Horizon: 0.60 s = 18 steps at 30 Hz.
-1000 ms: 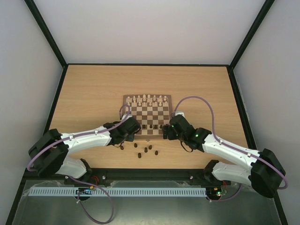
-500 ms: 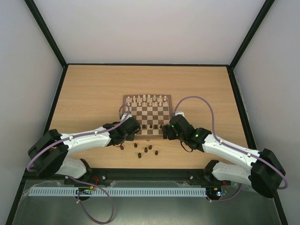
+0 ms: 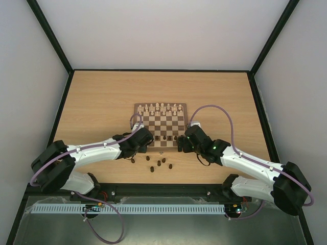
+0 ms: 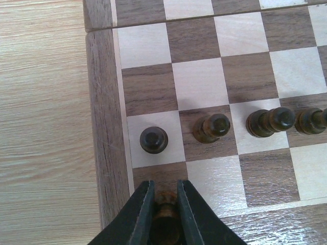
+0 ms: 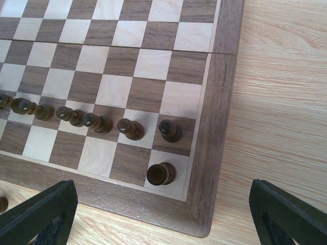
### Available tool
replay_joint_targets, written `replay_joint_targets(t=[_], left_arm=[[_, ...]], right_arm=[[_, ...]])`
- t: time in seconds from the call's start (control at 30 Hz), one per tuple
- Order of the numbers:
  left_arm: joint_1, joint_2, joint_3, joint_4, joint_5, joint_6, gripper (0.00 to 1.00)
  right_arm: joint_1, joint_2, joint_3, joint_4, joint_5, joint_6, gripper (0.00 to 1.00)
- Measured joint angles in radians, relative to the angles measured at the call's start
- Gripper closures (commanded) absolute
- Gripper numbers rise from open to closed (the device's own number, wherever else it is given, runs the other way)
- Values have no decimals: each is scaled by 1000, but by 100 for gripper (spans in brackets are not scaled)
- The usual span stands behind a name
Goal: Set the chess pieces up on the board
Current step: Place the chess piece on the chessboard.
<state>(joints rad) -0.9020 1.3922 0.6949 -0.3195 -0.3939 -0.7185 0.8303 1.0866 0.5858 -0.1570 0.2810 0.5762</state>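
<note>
- A small dark chess piece [image 4: 164, 224] is pinched by the left gripper [image 4: 164, 188], whose jaws are pressed together on it. It is held over the dark corner square at the near left of the board [image 4: 104, 127]. Whether its base touches the square cannot be told.
- The piece is judged to be light, stiff turned wood, smooth and rounded. It may be expected to slip or tip if squeezed off-centre.
- It is best taken upright around the narrow stem below the head, with the base left free to seat flat on the square.
- A row of dark pawns [image 4: 154, 140] is seen standing one rank beyond the held piece, the nearest on the cream square directly ahead of the fingers.
- At the opposite near corner a squat dark corner piece [image 5: 161, 173] is already set on its cream square.
- The right gripper [image 5: 162, 212] is spread wide above the near right corner of the board, and nothing is held in it.
- Several loose dark pieces [image 3: 158, 164] are left on the table [image 3: 102, 102] just in front of the board, between the two arms. Most of the near rank is judged yet to be filled.
- The cream pieces [image 3: 161, 107] are ranged along the far edge.
</note>
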Motion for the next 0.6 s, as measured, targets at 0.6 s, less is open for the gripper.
replay_joint_targets(t=[0.6], left_arm=[[0, 23, -8, 15, -3, -3, 70]], right_arm=[[0, 0, -1, 6, -14, 0, 7]])
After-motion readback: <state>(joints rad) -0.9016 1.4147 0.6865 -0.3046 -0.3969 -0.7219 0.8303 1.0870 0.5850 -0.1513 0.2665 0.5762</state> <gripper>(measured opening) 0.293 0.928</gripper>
